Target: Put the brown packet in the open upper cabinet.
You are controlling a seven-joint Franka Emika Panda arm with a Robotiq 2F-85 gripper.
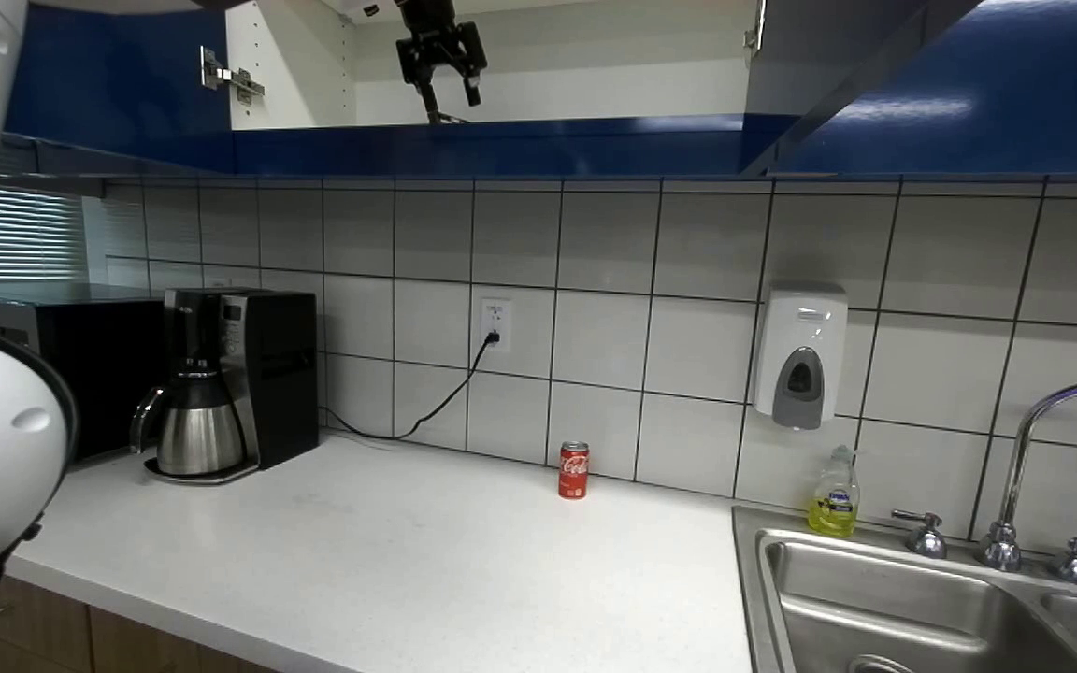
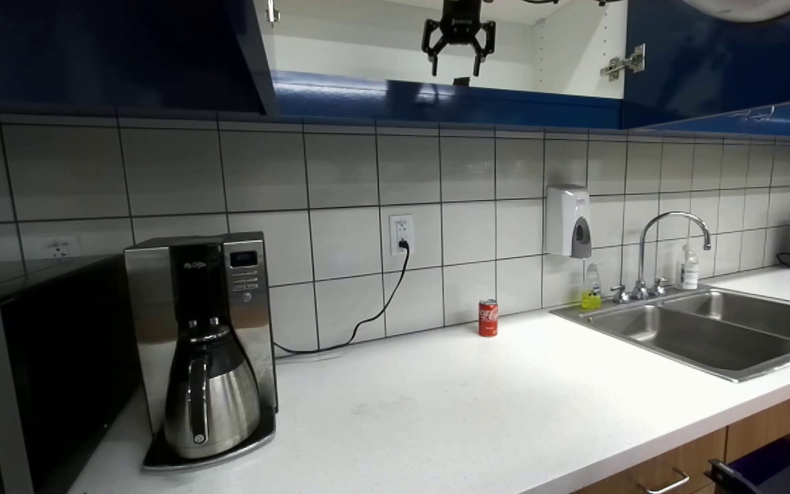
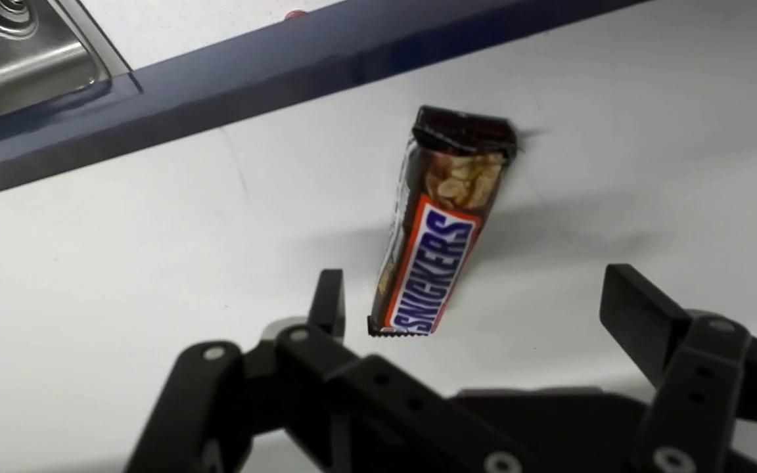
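The brown packet (image 3: 444, 230), a dark brown Snickers bar, lies on the white shelf of the open upper cabinet (image 3: 122, 263) in the wrist view, behind its dark blue front edge. In an exterior view only a small dark end of the packet (image 2: 461, 81) shows above the cabinet's blue edge (image 2: 539, 106). The open cabinet also shows in an exterior view (image 1: 548, 148). My gripper (image 3: 474, 289) is open and empty, its fingers spread and apart from the packet. In both exterior views the gripper (image 1: 453, 106) (image 2: 455, 72) points down inside the cabinet, just above the packet.
Open blue cabinet doors (image 1: 127, 89) (image 2: 710, 62) stand at the sides of the opening. Below are a red can (image 1: 573, 470), a coffee maker (image 2: 203, 343), a microwave (image 2: 45, 357), a soap dispenser (image 1: 800, 355) and a sink (image 1: 875, 579).
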